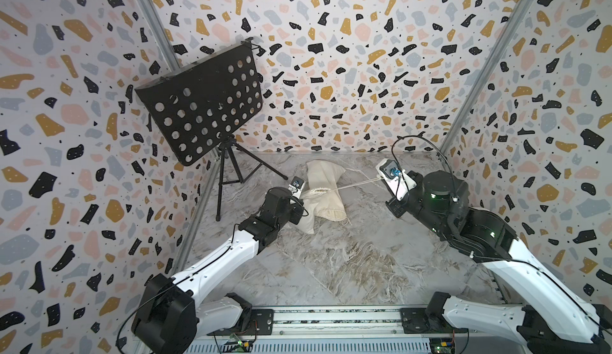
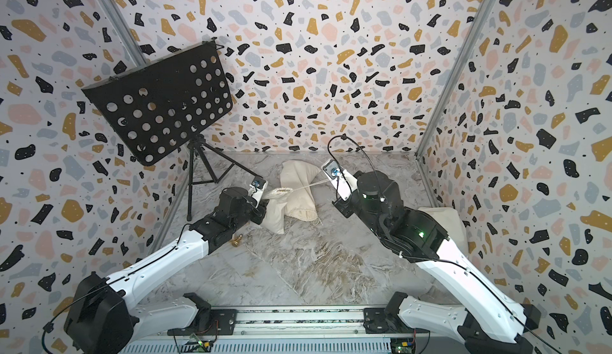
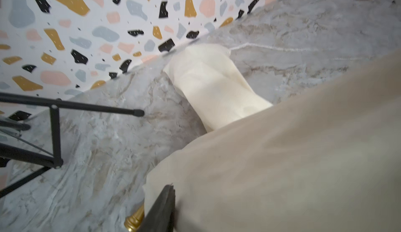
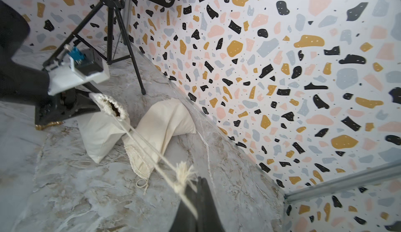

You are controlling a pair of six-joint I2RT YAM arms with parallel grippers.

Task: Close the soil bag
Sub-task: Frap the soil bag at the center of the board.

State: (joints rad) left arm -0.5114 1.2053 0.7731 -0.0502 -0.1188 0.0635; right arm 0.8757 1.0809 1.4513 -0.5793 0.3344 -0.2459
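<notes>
Blurred soil bag cloth smothers the left wrist view, so whether the left tool grips is unclear. The right tool pinches the taut drawstring.

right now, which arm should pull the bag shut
Right. The right gripper is shut on the taut drawstring, in line to cinch the soil bag; the left gripper only sits at its neck.
</notes>
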